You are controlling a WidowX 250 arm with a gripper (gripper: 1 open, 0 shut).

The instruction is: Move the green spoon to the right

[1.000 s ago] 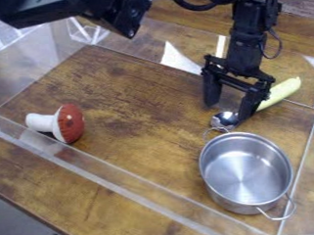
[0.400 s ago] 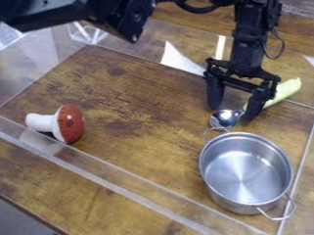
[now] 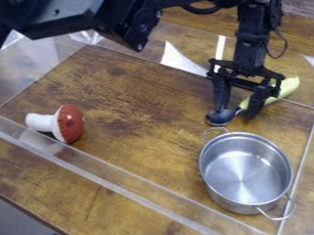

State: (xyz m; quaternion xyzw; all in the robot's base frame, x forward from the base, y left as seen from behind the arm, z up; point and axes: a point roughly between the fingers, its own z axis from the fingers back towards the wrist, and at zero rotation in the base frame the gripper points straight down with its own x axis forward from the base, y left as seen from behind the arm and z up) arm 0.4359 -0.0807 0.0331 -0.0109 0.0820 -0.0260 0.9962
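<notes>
The green spoon (image 3: pixel 288 86) lies on the wooden table at the right, and its yellow-green handle shows, pointing to the upper right. Its metal bowl end shows dark just below the gripper's fingers. The black gripper (image 3: pixel 238 108) hangs straight down from above, lowered to the tabletop, and its two fingers straddle the spoon's lower end. The fingers stand a little apart. I cannot make out whether they press on the spoon.
A round steel pot (image 3: pixel 247 170) stands just below the gripper, near the front right. A red-capped white mushroom toy (image 3: pixel 59 122) lies at the left. Clear plastic walls (image 3: pixel 123 180) ring the wooden table (image 3: pixel 132 91). The dark arm spans the top.
The gripper has come down onto the spoon's bowl end, which still shows beneath a finger. Its fingers have drawn closer together. The spoon has shifted slightly to the left; pot and mushroom stay in place.
</notes>
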